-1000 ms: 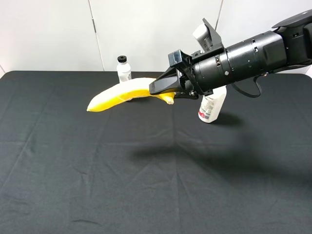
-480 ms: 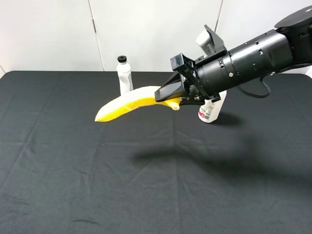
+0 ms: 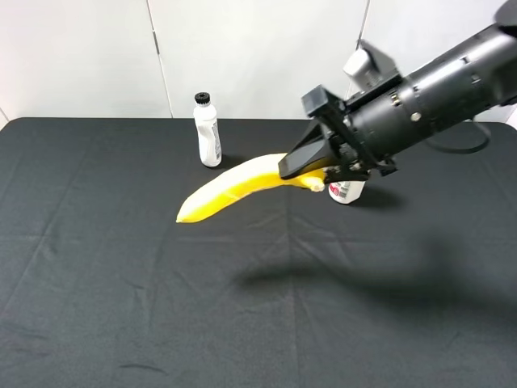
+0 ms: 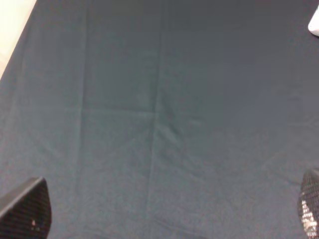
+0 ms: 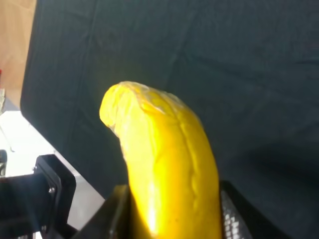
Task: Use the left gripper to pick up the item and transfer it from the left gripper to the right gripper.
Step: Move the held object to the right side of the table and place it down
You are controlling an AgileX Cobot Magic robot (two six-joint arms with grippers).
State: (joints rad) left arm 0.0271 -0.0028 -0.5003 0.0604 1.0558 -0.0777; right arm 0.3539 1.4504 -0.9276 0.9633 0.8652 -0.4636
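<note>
Lab: black-draped table [image 3: 121, 307], white wall [image 3: 81, 56]

The right pincer [image 3: 304, 168], at the end of a black ribbed arm reaching in from the upper right, grips one end of a long yellow banana [image 3: 234, 187]. The banana hangs in the air above the black cloth-covered surface [image 3: 121, 283], its free end sloping down to the left. A slim white bottle [image 3: 208, 131] with a black cap stands upright behind it. A second white bottle [image 3: 347, 191] shows partly behind the pincer. A dark shadow [image 3: 347, 279] lies on the surface below the arm.
</note>
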